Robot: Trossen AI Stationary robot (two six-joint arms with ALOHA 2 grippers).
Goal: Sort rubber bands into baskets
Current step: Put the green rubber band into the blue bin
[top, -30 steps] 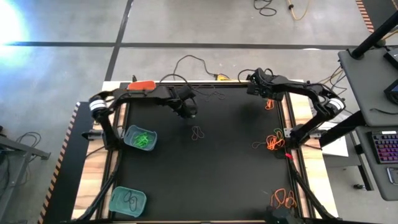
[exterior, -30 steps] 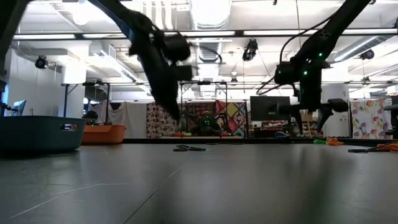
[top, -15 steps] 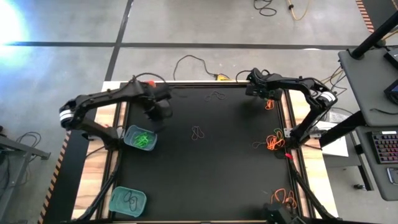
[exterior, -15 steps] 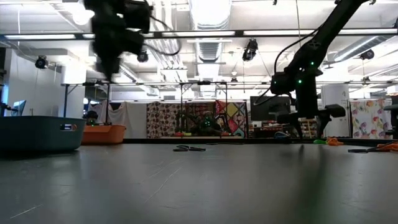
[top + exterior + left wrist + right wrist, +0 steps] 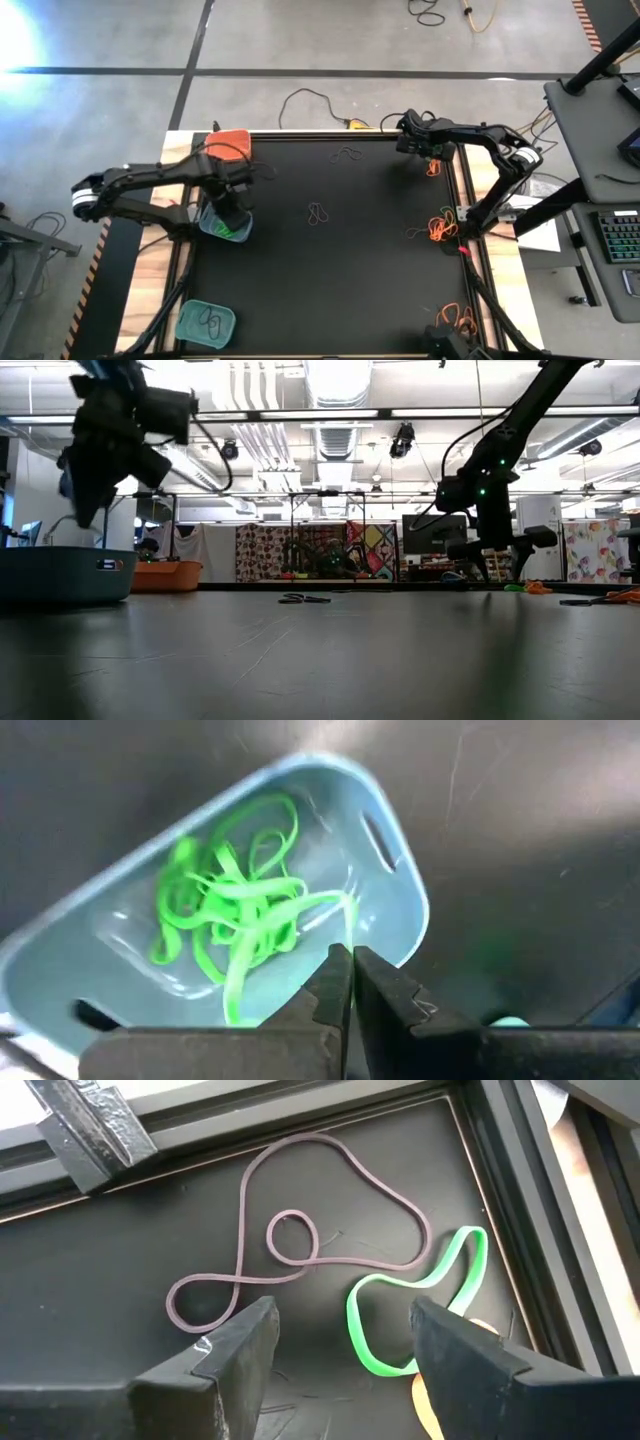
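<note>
My left gripper (image 5: 232, 208) is shut and points down over the teal basket (image 5: 212, 228) at the table's left, which holds a pile of green rubber bands (image 5: 230, 920). A green band (image 5: 335, 902) runs up from the pile to its fingertips. My right gripper (image 5: 345, 1350) stands open at the far right corner (image 5: 425, 148), above a green band (image 5: 420, 1315) and a dark looped band (image 5: 300, 1250) that lie flat on the mat; its fingers touch neither. An orange basket (image 5: 229, 140) stands at the far left, and a second teal basket (image 5: 206, 322) at the near left. My left gripper pinches one strand of a green rubber band (image 5: 347, 920) between its two fingertips, coming from above and pointing down. The band runs from the tips down into the teal basket, where its other end merges with the pile of green bands.
Black bands (image 5: 318, 213) lie mid-table, and another (image 5: 347, 154) lies near the far edge. Orange bands are strewn along the right edge (image 5: 440, 228) and at the near right corner (image 5: 455, 320). Cables lie beyond the far edge.
My left gripper has swung from the far middle of the table toward the left edge and nearer, rolling its wrist, and now hangs over the teal basket with the green bands. It has stayed shut. My right gripper has kept its place, open.
</note>
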